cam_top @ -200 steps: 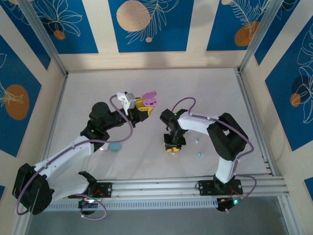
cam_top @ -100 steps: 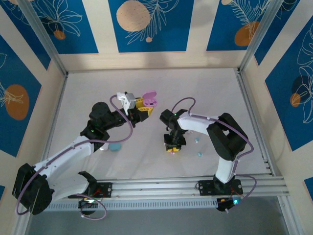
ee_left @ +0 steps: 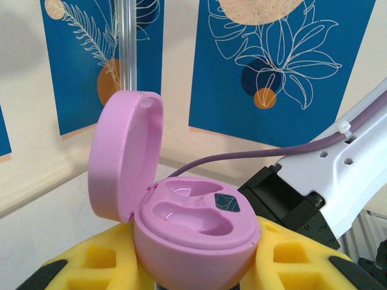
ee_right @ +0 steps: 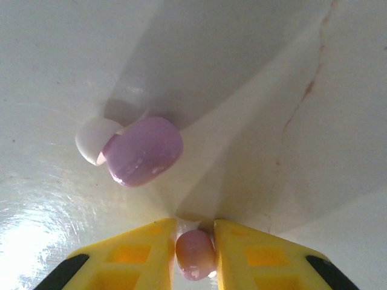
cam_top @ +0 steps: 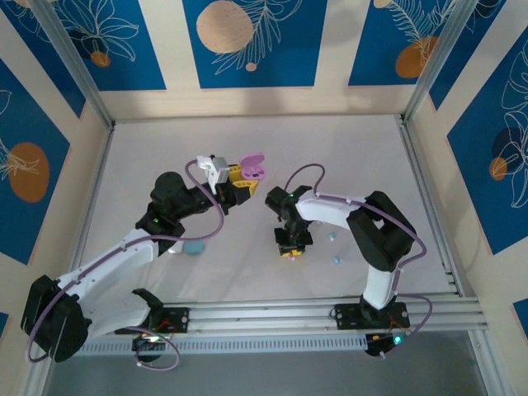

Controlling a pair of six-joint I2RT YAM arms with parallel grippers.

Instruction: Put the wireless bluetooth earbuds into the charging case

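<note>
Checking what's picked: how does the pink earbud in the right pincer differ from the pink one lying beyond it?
The gripped pink earbud is clamped in the right pincer; the loose pink earbud lies free on the table, with its white ear tip on. The gripped one looks smaller, the loose one broader. Both are glossy pink.

no readable text, no labels, no brand marks, no numbers or signs on anything in view

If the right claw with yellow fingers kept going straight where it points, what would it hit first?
Most likely the white tabletop: the right gripper points down at it, a small pink earbud pinched in its grip. The loose glossy pink earbud lies slightly left of that line.
</note>
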